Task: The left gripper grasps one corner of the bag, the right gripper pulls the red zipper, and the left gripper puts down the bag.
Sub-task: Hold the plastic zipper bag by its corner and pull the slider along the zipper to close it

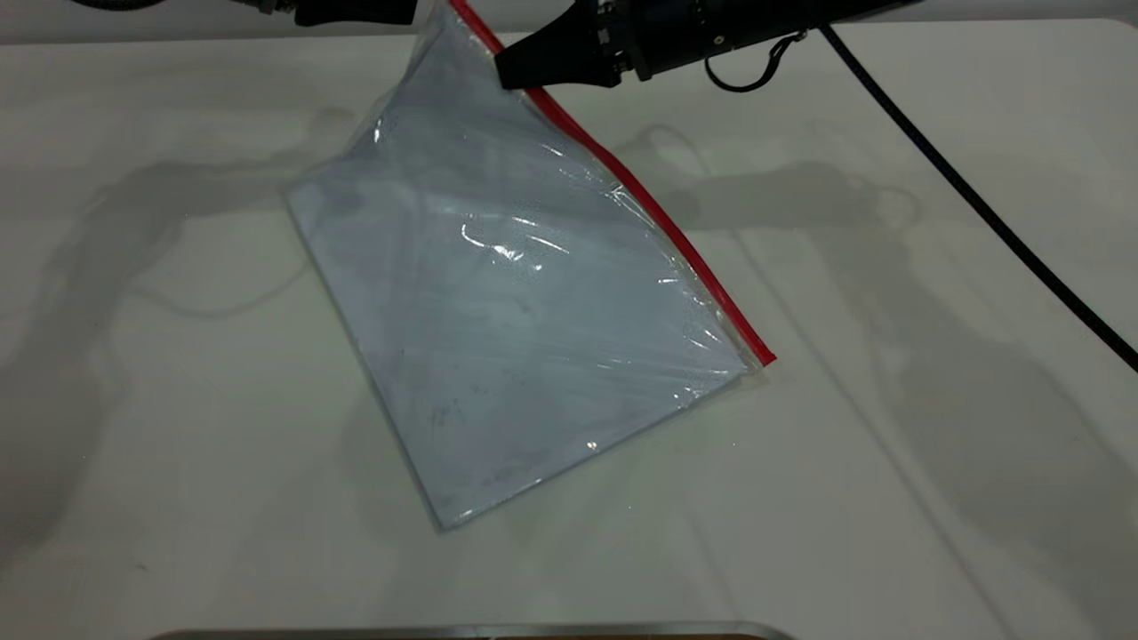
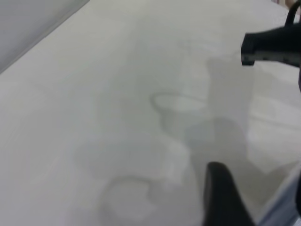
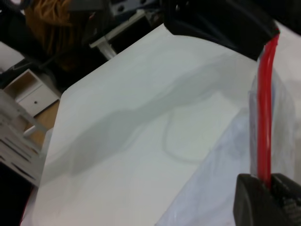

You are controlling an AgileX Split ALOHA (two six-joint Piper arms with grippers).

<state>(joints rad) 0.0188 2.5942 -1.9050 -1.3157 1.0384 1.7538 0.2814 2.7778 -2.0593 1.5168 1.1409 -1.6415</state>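
The bag is a clear bluish pouch. It hangs tilted from near its far upper corner while its lower edge rests on the white table. My left gripper is open beside that raised corner of the bag, where the red strip ends. One of its fingers shows beside the plastic. The red zipper runs down the bag's right edge. My right gripper is shut on the strip a short way below the raised corner, its fingertips pinching the red band. The slider tab is hidden.
A black cable trails across the table's right side from the right arm. A metal rim lies at the near edge. Past the table's edge stand a white cabinet and racks.
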